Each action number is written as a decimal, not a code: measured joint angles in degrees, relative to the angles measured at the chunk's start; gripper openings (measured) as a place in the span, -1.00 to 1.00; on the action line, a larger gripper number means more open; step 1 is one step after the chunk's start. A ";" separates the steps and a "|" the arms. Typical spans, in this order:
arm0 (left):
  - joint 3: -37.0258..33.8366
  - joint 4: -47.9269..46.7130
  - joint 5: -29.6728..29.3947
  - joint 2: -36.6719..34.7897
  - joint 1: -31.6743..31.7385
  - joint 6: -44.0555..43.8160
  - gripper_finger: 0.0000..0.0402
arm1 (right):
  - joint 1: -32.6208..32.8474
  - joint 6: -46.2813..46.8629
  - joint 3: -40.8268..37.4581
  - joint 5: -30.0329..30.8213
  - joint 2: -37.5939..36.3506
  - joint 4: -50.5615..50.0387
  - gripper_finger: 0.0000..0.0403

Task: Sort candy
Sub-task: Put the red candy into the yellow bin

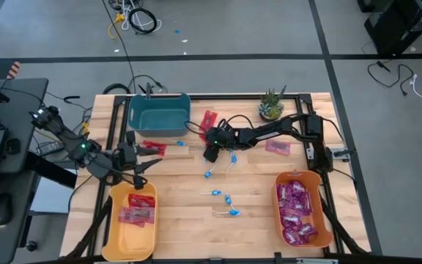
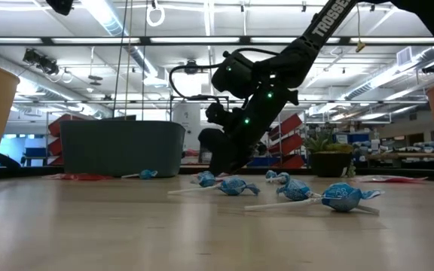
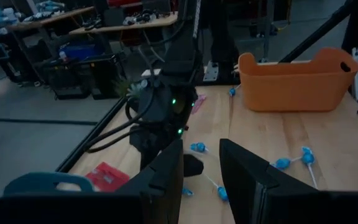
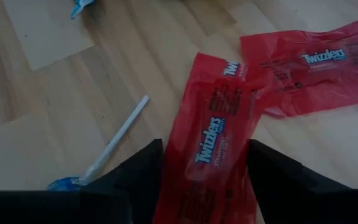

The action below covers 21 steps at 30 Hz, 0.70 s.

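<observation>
Right tool (image 4: 204,163), jaws apart, straddles a red packet (image 4: 213,143) near the teal bin (image 1: 159,112), ready to grab; left tool (image 1: 146,163) half-open, empty.

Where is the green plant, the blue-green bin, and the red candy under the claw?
green plant (image 1: 271,105), high view, on its leaves.
blue-green bin (image 1: 158,112), high view, on its inside floor.
red candy (image 4: 213,140), right wrist view, on the packet's middle.

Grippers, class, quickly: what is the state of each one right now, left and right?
Left gripper: open, holding nothing, above the table's left side.
Right gripper: open, fingers either side of a flat red packet lying on the table, not yet closed on it.
</observation>
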 joint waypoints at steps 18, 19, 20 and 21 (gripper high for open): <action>-0.02 0.29 -2.47 0.00 0.01 -3.18 -0.46 | 0.00 -0.04 0.02 -1.11 -0.11 -0.97 -0.64; -0.02 0.30 -2.47 0.00 0.00 -3.18 -0.46 | 0.00 -0.05 0.02 -1.11 -0.11 -0.92 -0.66; -0.02 0.29 -2.47 0.00 0.00 -3.18 -0.46 | 0.00 -0.06 0.02 -1.14 -0.11 -0.86 -0.68; -0.02 0.29 -2.47 0.00 0.02 -3.18 -0.46 | 0.00 -0.04 0.00 -1.14 -0.11 -0.76 -0.69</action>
